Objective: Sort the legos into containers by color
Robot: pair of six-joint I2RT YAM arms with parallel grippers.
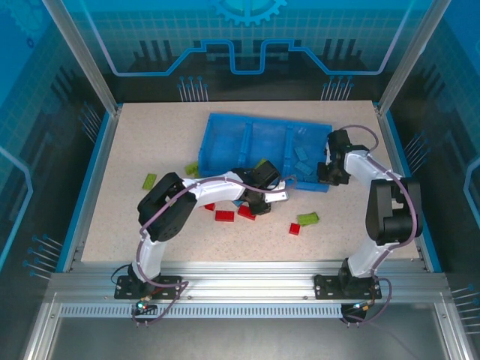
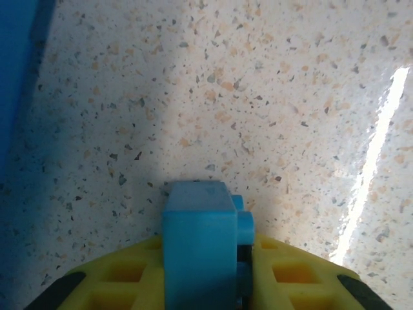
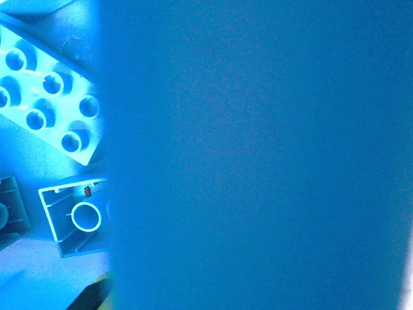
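From above, you see the tray [image 1: 225,146] at the far middle of the table [image 1: 127,225]. Your left gripper [image 1: 264,196] is low, just beside the tray's near wall. Red bricks [image 1: 223,215] and green bricks [image 1: 307,219] lie loose on the table near it.

The left wrist camera tells you more. There the left gripper [image 2: 203,284] is squeezed on a blue brick [image 2: 200,248]. The brick stands up between the yellow fingers [image 2: 122,281], above the bare table. A strip of the tray's wall is at the left edge.

Your right gripper [image 1: 330,174] is at the tray's near right corner and it is closed. From above you cannot tell if it has anything. Blue bricks [image 1: 304,159] lie in the tray's right part.

The right wrist camera looks at those blue bricks up close. One has its bumps up [image 3: 45,103]. One is flipped with its hollow side up [image 3: 71,223]. A big blue blur covers the rest, and you cannot tell what it is.
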